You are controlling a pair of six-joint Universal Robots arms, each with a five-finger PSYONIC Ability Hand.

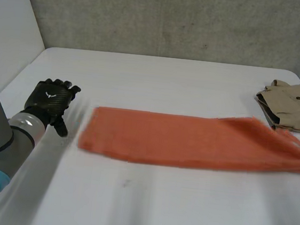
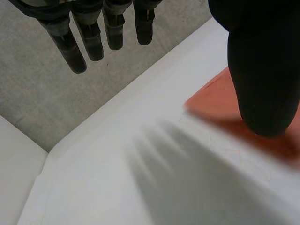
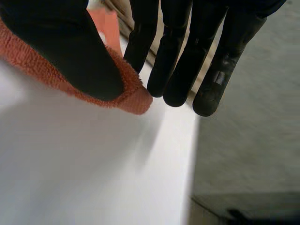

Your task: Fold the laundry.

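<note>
An orange towel [image 1: 190, 140] lies as a long, narrow band across the white table [image 1: 156, 204], running to the right edge of the head view. My left hand [image 1: 49, 102] hovers open just off the towel's left end, fingers [image 2: 89, 37] straight and touching nothing. In the left wrist view that end of the towel [image 2: 220, 101] lies beside the thumb. My right hand [image 3: 70, 51] is at the towel's right-end corner [image 3: 133, 96], near the table's edge. It pinches the cloth between the thumb and the fingers [image 3: 180, 70].
A folded beige garment [image 1: 295, 106] with a button lies at the back right, just behind the towel's right end. Bare tabletop stretches in front of the towel and behind it. A grey wall stands beyond the table's far edge.
</note>
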